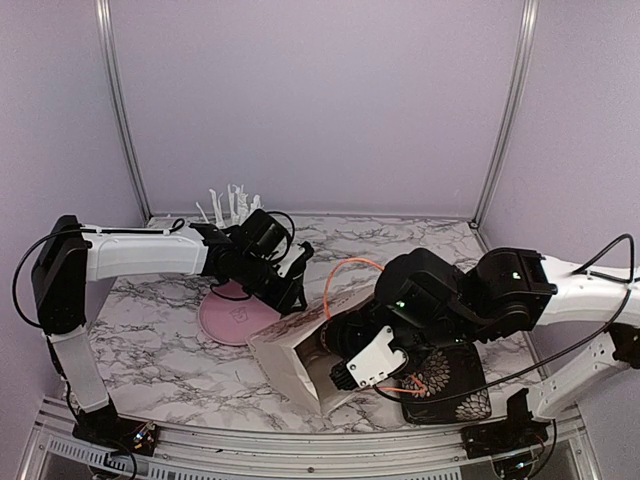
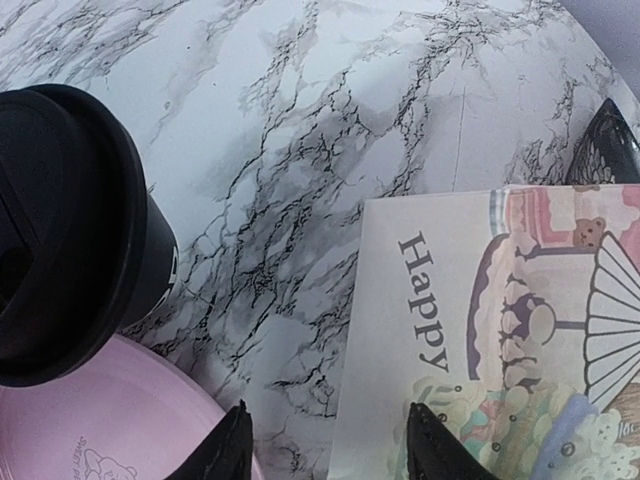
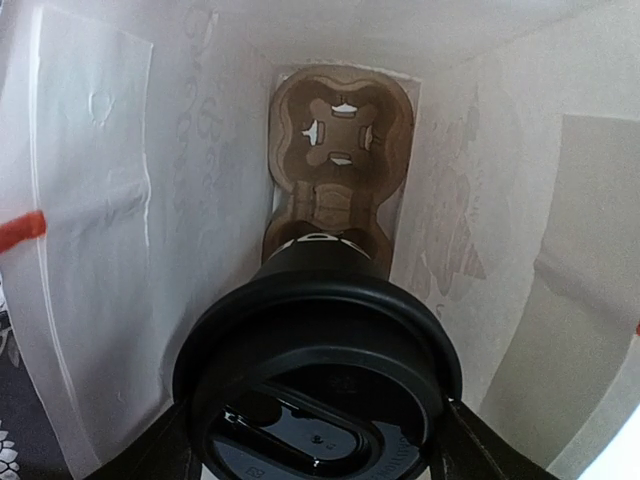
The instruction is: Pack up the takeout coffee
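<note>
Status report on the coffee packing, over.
Right tool shut on one lidded cup inside the bag, near the carrier. Left tool open, empty; second cup sits beside pink plate. Carrier's far slot unobstructed.

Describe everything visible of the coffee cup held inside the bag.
The cup is black paper with white printing near its base and a round, glossy black plastic lid that has an oval sip recess. The right claw grips it from both sides, lid toward the wrist camera, base pointing deeper into the white paper bag. Its base overlaps the near well of the brown pulp carrier at the bag's bottom; whether it is seated there cannot be told.
</note>
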You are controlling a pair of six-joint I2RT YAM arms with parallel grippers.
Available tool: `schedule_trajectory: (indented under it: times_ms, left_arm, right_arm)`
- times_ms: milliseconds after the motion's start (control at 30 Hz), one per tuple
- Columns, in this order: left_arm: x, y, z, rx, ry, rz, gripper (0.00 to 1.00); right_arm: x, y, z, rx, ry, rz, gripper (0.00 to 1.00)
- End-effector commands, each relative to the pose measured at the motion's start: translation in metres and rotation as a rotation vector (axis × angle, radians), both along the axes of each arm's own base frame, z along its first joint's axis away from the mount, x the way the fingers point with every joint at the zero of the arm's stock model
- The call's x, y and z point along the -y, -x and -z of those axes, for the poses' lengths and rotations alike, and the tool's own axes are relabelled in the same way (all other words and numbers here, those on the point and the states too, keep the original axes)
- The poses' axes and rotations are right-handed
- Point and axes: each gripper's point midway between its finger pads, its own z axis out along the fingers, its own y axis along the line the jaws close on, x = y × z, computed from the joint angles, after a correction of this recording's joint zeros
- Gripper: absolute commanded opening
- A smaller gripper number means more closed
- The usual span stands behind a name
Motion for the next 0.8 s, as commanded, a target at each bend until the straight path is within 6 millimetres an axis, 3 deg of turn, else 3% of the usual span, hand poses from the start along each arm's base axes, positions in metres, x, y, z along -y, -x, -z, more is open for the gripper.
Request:
schedule_trajectory:
  times_ms: [0,267,600,767]
  left_arm:
    - [0.014,-0.004,-0.014,0.039,0.039,0.049,0.53]
    - [0.021,-0.003,-0.018,0.070,0.086,0.090,0.52]
    - [0.032,-0.002,-0.007,0.039,0.099,0.131,0.52]
    - [0.040,0.003,-0.012,0.026,0.144,0.152,0.51]
  right_arm:
    - [0.009,0.000,-0.007,0.029,-0.044,0.020,0.72]
    - [0.020,-0.011,-0.008,0.082,-0.078,0.082,0.72]
    - [0.020,-0.021,-0.002,0.082,-0.085,0.103,0.73]
    - [0.018,-0.025,0.004,0.106,-0.068,0.103,0.73]
